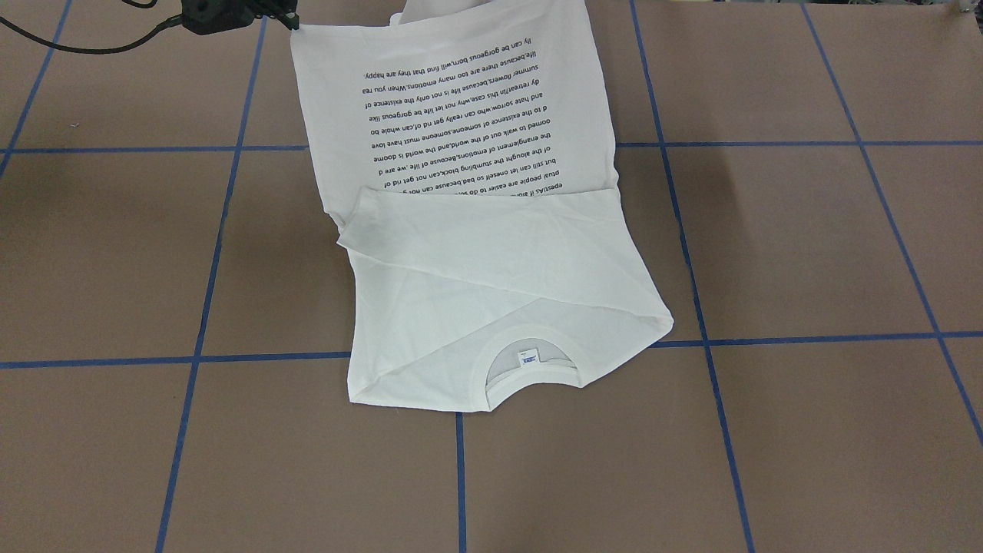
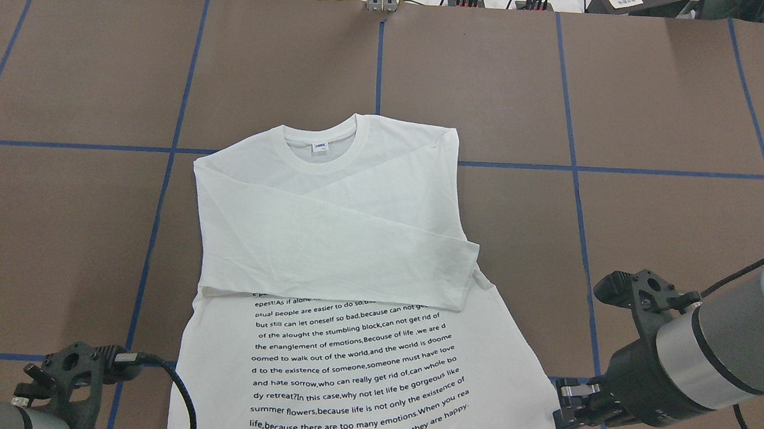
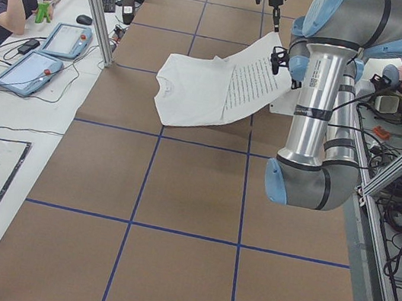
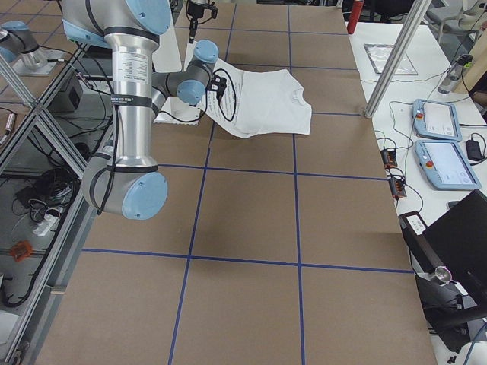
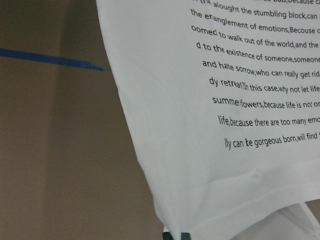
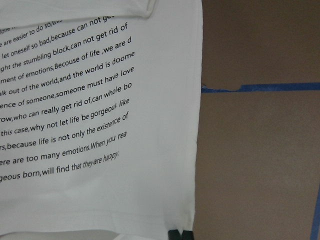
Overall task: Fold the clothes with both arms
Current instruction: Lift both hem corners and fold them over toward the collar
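Left gripper (image 5: 184,235) and right gripper (image 2: 567,413) each pinch tight on a hem corner, holding the white long-sleeved cotton T-shirt (image 2: 329,238) up at the robot-side edge of the brown taped worktop (image 2: 650,123). It's light, limp cloth, so those corners look the right hold, though the middle may sag

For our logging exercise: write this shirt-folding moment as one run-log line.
shirt: sleeves folded in, collar end on table, hem raised | left gripper: shut on hem corner | right gripper: shut on hem corner

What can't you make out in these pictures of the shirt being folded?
T-shirt hem: cut off by the overhead view's bottom edge.
Top lines of print: hidden under the folded sleeve.
Collar tag lettering: too small everywhere.
Left gripper: outside the front-facing view's top edge.
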You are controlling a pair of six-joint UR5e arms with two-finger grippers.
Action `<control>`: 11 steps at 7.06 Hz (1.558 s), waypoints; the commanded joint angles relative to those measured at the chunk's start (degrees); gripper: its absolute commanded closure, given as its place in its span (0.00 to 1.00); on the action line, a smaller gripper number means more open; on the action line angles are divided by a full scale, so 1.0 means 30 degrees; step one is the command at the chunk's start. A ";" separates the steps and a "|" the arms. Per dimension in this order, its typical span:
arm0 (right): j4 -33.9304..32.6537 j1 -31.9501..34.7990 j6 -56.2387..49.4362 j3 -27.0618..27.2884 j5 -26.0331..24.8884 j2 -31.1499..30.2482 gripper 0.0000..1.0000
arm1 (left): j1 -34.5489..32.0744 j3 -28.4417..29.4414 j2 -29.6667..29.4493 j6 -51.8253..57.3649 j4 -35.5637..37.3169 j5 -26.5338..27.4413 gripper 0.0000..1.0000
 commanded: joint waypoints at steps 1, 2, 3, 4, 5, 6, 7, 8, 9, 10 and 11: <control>0.0000 0.1850 -0.0447 -0.1003 0.0046 0.0952 1.00 | -0.1225 0.0240 -0.0073 -0.0066 0.0532 -0.0129 1.00; -0.0058 0.2906 -0.0828 -0.2549 0.0219 0.2440 1.00 | -0.1932 0.0563 -0.0160 0.0050 0.0534 -0.0130 1.00; -0.0058 0.3583 -0.0889 -0.3812 0.0221 0.3644 1.00 | -0.2954 0.0914 -0.0248 0.0197 0.0505 -0.0130 1.00; -0.0087 0.4286 -0.0977 -0.4491 0.0221 0.4410 1.00 | -0.4269 0.1207 -0.0568 0.0807 0.0533 -0.0217 1.00; -0.0088 0.5076 -0.1413 -0.4556 0.0250 0.4621 1.00 | -0.5704 0.1994 -0.0600 0.1712 0.0534 -0.1088 1.00; -0.0117 0.6012 -0.1765 -0.5224 0.0279 0.5290 1.00 | -0.7400 0.3336 -0.1500 0.2186 0.0476 -0.2025 1.00; -0.0117 0.6718 -0.1798 -0.6217 0.0019 0.6312 1.00 | -0.8722 0.4973 -0.2785 0.2219 0.0504 -0.2063 1.00; -0.0117 0.6841 -0.1798 -0.7213 -0.0477 0.7105 1.00 | -0.9751 0.6208 -0.3407 0.2278 0.0417 -0.2092 1.00; -0.0088 0.6900 -0.1885 -0.8557 -0.1004 0.8186 1.00 | -1.0979 0.7235 -0.3790 0.3525 0.0330 -0.2093 1.00; -0.0030 0.7162 -0.3191 -0.9846 -0.1183 0.9241 1.00 | -1.2297 0.8174 -0.3823 0.4553 0.0184 -0.2122 1.00; 0.0000 0.7309 -0.4132 -1.1281 -0.1214 1.0180 1.00 | -1.3064 0.8966 -0.3823 0.5665 0.0037 -0.2093 1.00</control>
